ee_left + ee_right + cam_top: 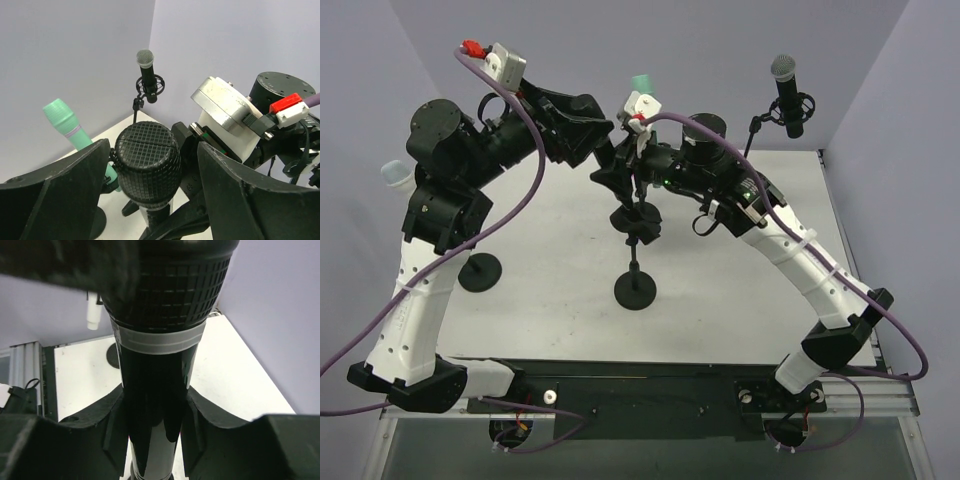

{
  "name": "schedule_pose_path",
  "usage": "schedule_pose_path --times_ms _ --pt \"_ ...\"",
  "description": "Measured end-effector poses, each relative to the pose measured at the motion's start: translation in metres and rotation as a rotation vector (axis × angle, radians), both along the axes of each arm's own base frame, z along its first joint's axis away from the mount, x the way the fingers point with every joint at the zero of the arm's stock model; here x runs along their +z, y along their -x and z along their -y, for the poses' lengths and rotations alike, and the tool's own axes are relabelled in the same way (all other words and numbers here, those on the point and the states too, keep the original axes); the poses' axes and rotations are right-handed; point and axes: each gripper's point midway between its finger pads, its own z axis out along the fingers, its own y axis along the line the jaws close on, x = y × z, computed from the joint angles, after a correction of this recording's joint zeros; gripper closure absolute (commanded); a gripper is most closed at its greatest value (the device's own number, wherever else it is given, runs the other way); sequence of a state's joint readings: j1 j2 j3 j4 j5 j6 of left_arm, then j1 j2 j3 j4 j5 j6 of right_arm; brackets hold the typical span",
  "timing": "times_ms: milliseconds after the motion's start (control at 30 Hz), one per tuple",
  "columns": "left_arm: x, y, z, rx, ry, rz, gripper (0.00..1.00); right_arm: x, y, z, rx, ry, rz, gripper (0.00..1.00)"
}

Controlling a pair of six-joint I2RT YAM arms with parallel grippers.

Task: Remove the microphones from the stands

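Your right end effector is squeezing the body of the black microphone | your left end effector is open wide around its round head, not touching it | the black microphone is in the air, out of its stand, over the middle of the tabletop, between your two end effectors.

The left gripper stands spread around the black microphone — a gap on either side. A green microphone leans at left; a silver-headed microphone stands behind.
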State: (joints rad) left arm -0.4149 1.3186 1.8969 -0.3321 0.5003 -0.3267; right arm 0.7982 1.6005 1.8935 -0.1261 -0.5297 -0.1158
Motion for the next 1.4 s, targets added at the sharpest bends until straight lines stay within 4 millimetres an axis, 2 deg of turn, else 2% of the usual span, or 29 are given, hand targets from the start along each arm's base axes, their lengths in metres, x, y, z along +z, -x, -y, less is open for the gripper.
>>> schedule_pose_path --times_ms 33,100,233,367,400,500,567,600,667,767,867,967,1067,1167,1267,1400 --pt "0.002 0.0 0.0 0.001 0.001 0.011 0.17 0.0 -0.002 0.003 -0.021 0.005 0.004 0.96" --pt "0.008 0.001 -0.001 0.003 0.0 0.042 0.18 0.004 -0.005 0.014 -0.067 0.007 0.016 1.0" --pt "0.018 0.005 -0.002 -0.004 -0.007 0.111 0.18 0.023 -0.009 0.056 -0.187 -0.009 0.041 1.0" --pt "0.02 0.009 -0.002 -0.007 -0.049 0.183 0.19 0.041 -0.014 0.125 -0.375 -0.026 0.061 1.0" --pt "0.019 0.01 -0.002 -0.003 -0.061 0.197 0.19 0.043 -0.015 0.148 -0.439 -0.027 0.059 1.0" --pt "0.007 0.012 -0.002 0.001 -0.097 0.23 0.2 0.028 -0.015 0.223 -0.651 -0.018 0.019 1.0" --pt "-0.007 0.014 -0.001 0.001 -0.11 0.229 0.2 0.002 -0.014 0.263 -0.773 0.02 -0.041 1.0" --pt "-0.015 0.014 -0.001 0.002 -0.115 0.223 0.2 -0.021 -0.011 0.29 -0.859 0.06 -0.087 1.0" --pt "-0.028 0.011 -0.001 0.006 -0.121 0.205 0.2 -0.06 -0.002 0.317 -0.953 0.135 -0.165 1.0" --pt "-0.04 0.003 0.0 0.013 -0.112 0.17 0.2 -0.136 0.018 0.348 -1.038 0.283 -0.311 1.0" --pt "-0.043 -0.002 0.001 0.017 -0.099 0.146 0.2 -0.211 0.039 0.369 -1.09 0.432 -0.476 1.0" --pt "-0.039 -0.004 0.001 0.018 -0.088 0.149 0.2 -0.266 0.058 0.389 -1.159 0.563 -0.609 1.0" --pt "-0.034 -0.005 0.002 0.019 -0.083 0.155 0.2 -0.3 0.067 0.402 -1.207 0.647 -0.703 1.0" --pt "-0.03 -0.005 0.0 0.027 -0.082 0.167 0.2 -0.324 0.07 0.41 -1.225 0.711 -0.77 1.0" --pt "-0.028 -0.004 -0.003 0.042 -0.093 0.183 0.2 -0.341 0.066 0.415 -1.231 0.755 -0.831 1.0" --pt "-0.026 -0.001 -0.01 0.068 -0.112 0.203 0.2 -0.353 0.063 0.418 -1.232 0.791 -0.869 1.0"
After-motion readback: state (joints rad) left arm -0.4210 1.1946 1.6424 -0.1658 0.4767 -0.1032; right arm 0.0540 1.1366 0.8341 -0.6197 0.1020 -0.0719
